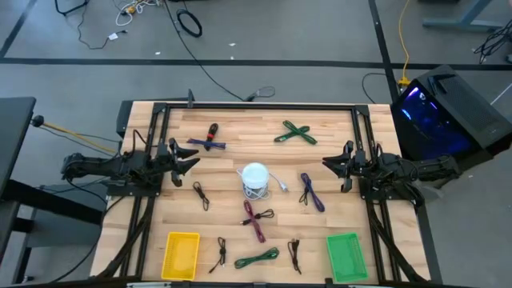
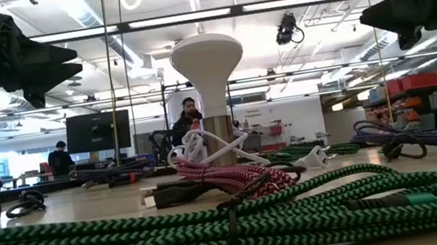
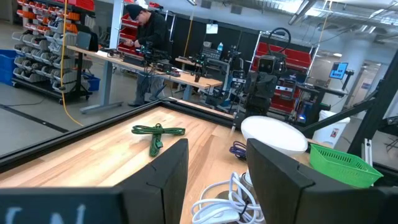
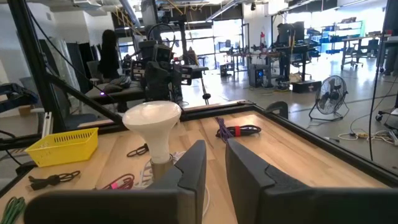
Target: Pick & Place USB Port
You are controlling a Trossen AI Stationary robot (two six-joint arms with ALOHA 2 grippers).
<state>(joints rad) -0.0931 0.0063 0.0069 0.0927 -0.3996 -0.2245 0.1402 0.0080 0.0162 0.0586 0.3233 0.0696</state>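
The left gripper [image 1: 194, 161] hovered at the table's left edge with jaws parted wide and empty, and the right gripper [image 1: 326, 162] hovered at the right edge with jaws narrowly parted and empty. Between them, the white mushroom-shaped USB port hub [image 1: 254, 179] stood upright at the table's centre, roughly level with both grippers and about equally near each, so either arm's reach ran straight across. I counted 1 hub, about 10 bundled cables scattered around it, 1 yellow mesh basket [image 1: 182, 255] and 1 green mesh basket [image 1: 346, 256] along the near edge.
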